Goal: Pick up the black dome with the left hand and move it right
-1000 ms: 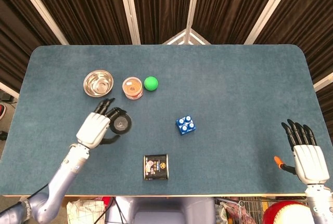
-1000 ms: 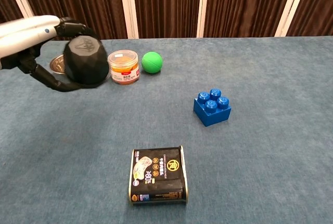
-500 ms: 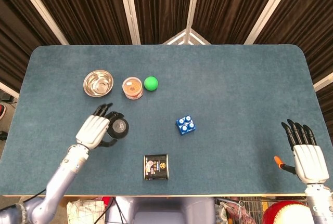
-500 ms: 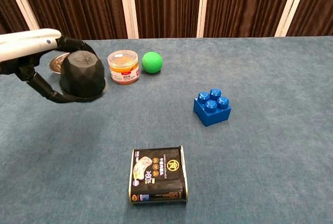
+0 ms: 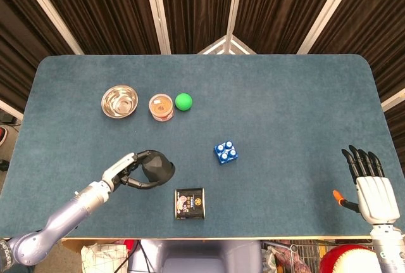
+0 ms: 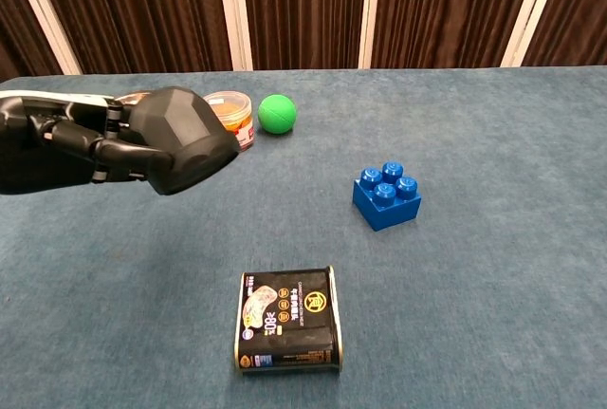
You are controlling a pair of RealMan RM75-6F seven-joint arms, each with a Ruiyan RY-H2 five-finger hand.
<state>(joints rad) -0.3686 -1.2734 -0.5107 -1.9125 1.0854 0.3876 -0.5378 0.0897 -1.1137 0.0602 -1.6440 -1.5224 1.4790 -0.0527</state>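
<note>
My left hand grips the faceted black dome, fingers wrapped around its left side, thumb side not clear from either view. In the chest view the dome is tilted on its side and looks held above the blue-grey felt table; the head view puts it over the front-left part of the table, just left of and behind the flat black rectangular tin with a printed label. The same tin lies flat near the front edge in the chest view. A blue plastic stud brick sits to the right of the dome, well apart from it. Along the back-left there is a row: shiny steel bowl, small clear tub with an orange lid, green ball, the tub and ball just beside each other. In the chest view the dome partly covers the tub and the bowl is hidden. My right hand is at the front-right corner, fingers straight and apart, holding nothing. A small orange item shows just left of it; can't tell what it is.
</note>
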